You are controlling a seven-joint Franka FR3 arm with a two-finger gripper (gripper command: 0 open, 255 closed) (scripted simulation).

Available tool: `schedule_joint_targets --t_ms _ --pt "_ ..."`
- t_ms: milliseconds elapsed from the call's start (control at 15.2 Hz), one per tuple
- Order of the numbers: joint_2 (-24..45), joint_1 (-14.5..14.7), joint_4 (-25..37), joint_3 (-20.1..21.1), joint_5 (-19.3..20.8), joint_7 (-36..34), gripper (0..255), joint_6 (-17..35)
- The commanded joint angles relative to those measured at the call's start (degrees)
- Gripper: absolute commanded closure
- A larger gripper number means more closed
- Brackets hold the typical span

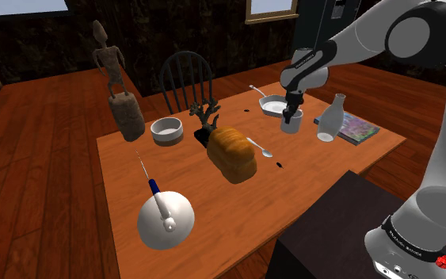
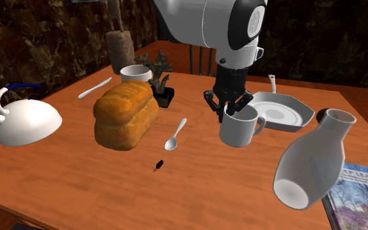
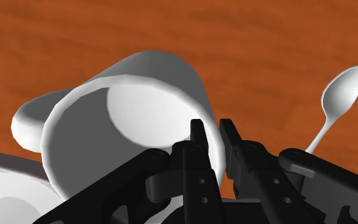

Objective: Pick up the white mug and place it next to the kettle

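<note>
The white mug (image 2: 240, 128) stands upright near the table's far side, beside a white pan (image 2: 282, 112). My black gripper (image 2: 230, 111) comes down from above and is shut on the mug's rim, one finger inside the wall and one outside; the wrist view shows the mug (image 3: 133, 114) clasped by the gripper (image 3: 209, 127). Whether the mug rests on the table or hangs just above it, I cannot tell. The white kettle (image 1: 165, 220) with a blue handle sits near the table's front edge at the shoulder view's left, far from the mug (image 1: 291, 123) and gripper (image 1: 293, 111).
A bread loaf (image 1: 231, 152), a spoon (image 2: 176, 134) and a small dark speck lie between mug and kettle (image 2: 25, 123). A white vase (image 2: 310, 160) and a book (image 2: 362, 193) stand close to the mug. A bowl (image 1: 167, 130), potted plant (image 1: 207, 123) and statue (image 1: 118, 83) line the far side.
</note>
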State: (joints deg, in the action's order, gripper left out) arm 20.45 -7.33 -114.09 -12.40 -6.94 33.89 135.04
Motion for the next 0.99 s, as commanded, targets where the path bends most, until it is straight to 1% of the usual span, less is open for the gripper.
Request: schedule_joint_targets --t_ms 0,924 --pt "-1.2 0.2 0.2 -0.2 0.4 -0.3 255 -1.4" --pt "-7.0 0.7 3.8 -0.9 2.5 -1.8 255 -10.6"
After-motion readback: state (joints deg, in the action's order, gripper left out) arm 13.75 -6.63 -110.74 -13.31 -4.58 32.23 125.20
